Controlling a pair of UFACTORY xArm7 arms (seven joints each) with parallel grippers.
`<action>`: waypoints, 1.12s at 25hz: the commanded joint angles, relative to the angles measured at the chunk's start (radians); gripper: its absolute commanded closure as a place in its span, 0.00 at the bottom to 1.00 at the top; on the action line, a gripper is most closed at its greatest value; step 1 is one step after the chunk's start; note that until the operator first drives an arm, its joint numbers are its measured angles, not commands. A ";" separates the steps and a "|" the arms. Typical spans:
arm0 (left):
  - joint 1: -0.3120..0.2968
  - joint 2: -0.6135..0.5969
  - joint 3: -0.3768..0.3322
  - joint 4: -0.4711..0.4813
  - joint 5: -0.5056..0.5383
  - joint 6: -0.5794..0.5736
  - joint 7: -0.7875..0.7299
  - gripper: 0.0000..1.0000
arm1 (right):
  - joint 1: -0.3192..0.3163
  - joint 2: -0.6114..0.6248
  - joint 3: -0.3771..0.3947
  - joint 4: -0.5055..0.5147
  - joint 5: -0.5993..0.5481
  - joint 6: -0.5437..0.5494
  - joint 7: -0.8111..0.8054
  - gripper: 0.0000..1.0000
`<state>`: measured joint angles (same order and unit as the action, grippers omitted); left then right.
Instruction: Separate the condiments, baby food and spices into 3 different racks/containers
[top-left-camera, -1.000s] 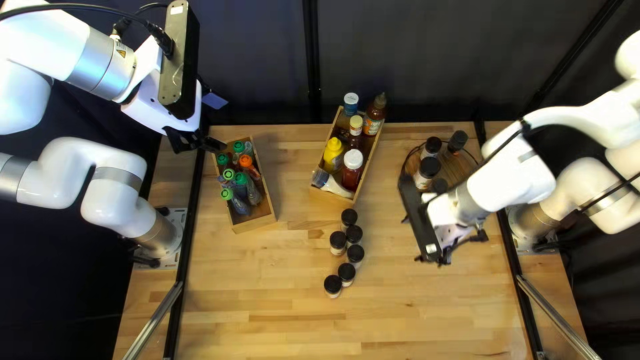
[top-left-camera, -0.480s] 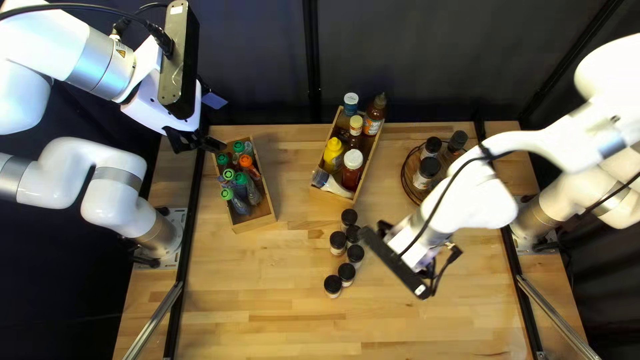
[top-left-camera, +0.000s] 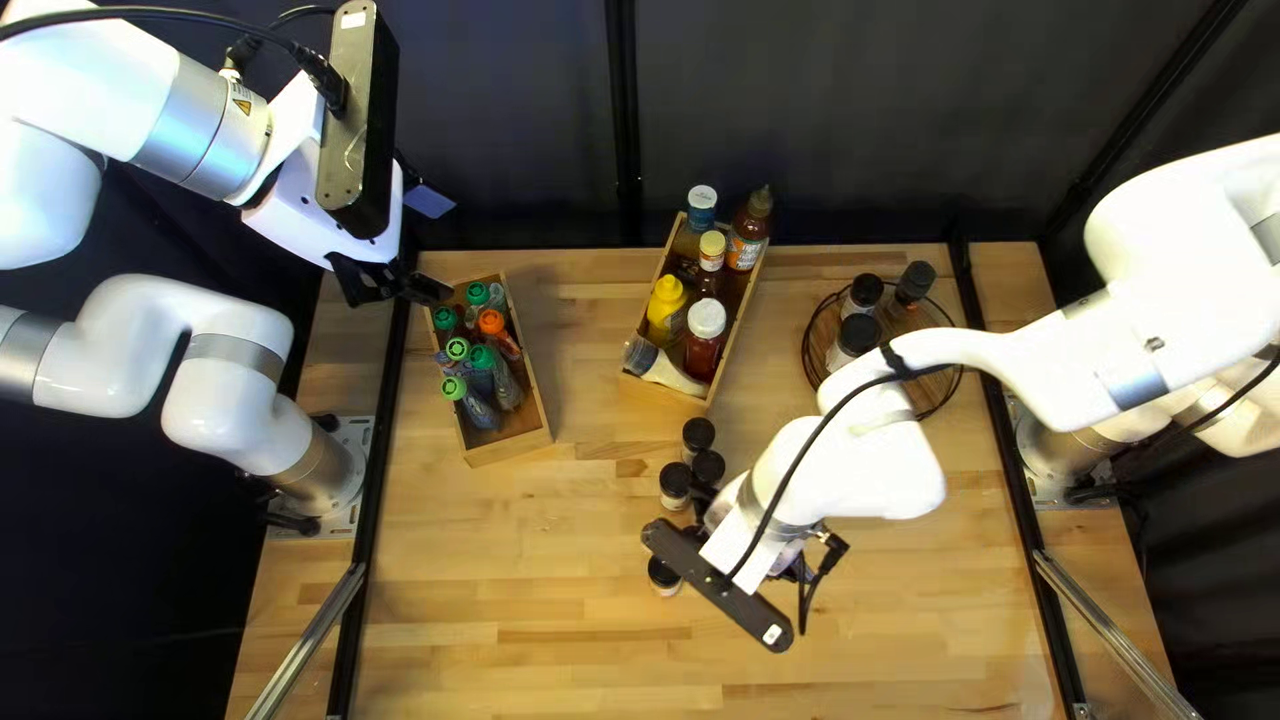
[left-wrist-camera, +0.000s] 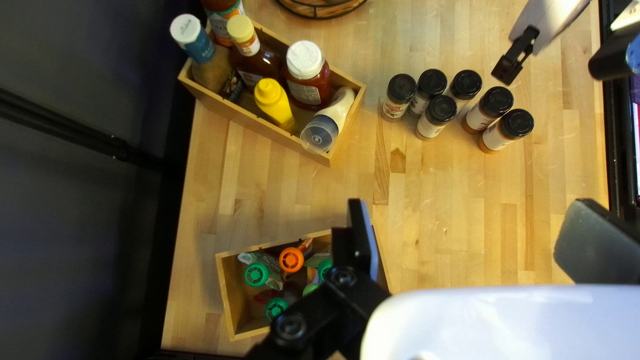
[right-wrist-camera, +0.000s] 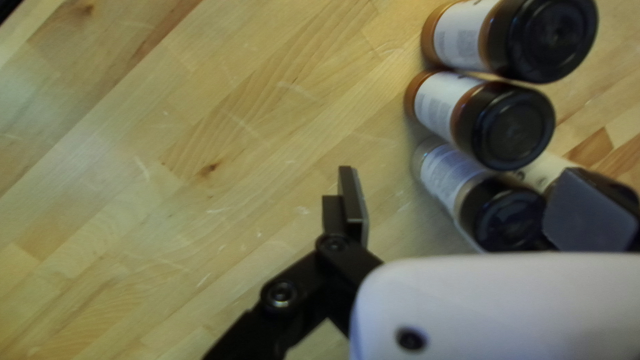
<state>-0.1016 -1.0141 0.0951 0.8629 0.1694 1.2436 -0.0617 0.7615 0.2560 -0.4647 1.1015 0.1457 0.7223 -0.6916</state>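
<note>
In the top left view my left gripper [top-left-camera: 416, 287] hangs above the corner of the wooden box [top-left-camera: 514, 443] of green- and orange-capped pouches. In the left wrist view that gripper [left-wrist-camera: 475, 240] stands open. My right gripper [top-left-camera: 790, 550] is over the loose black-capped spice jars [top-left-camera: 676, 486]. Seen in the right wrist view, the same gripper [right-wrist-camera: 472, 208] is open, one finger against or over the jars [right-wrist-camera: 508, 125], nothing clearly held. Condiment bottles [top-left-camera: 667, 307] fill the middle box [top-left-camera: 711, 387]. The round rack [top-left-camera: 952, 387] holds several spice jars [top-left-camera: 867, 291].
My right forearm [top-left-camera: 934, 344] reaches over the front of the round rack and the table [top-left-camera: 534, 614]. A dark curtain [top-left-camera: 827, 120] hangs behind the far edge. Metal rails [top-left-camera: 314, 640] run along the table's sides.
My right arm has swung from beside the round rack toward the near left, and its gripper now covers part of the loose jar group. My left arm has stayed still.
</note>
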 commanded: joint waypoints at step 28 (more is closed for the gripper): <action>0.000 0.000 0.000 0.000 0.000 0.000 0.000 0.00 | -0.046 0.091 0.014 0.067 0.040 0.017 -0.048 1.00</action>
<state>-0.1016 -1.0141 0.0951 0.8629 0.1694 1.2436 -0.0617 0.6983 0.3789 -0.4462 1.1918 0.2009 0.7357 -0.7581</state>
